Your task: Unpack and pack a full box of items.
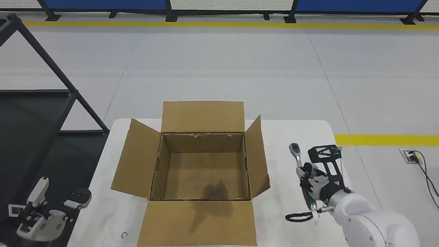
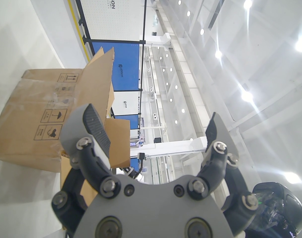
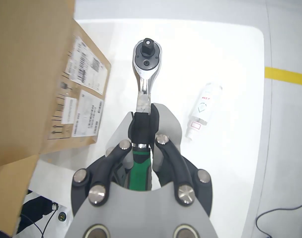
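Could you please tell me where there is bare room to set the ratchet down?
The box floor is bare. On the table, the far right corner beyond the ratchet head is free. Crowded beside the right gripper, where a white bottle lies.

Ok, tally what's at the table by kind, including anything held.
Box: 1, open and empty
Ratchet: 1, held in the right gripper
Bottle: 1, lying on the table
Total: 3
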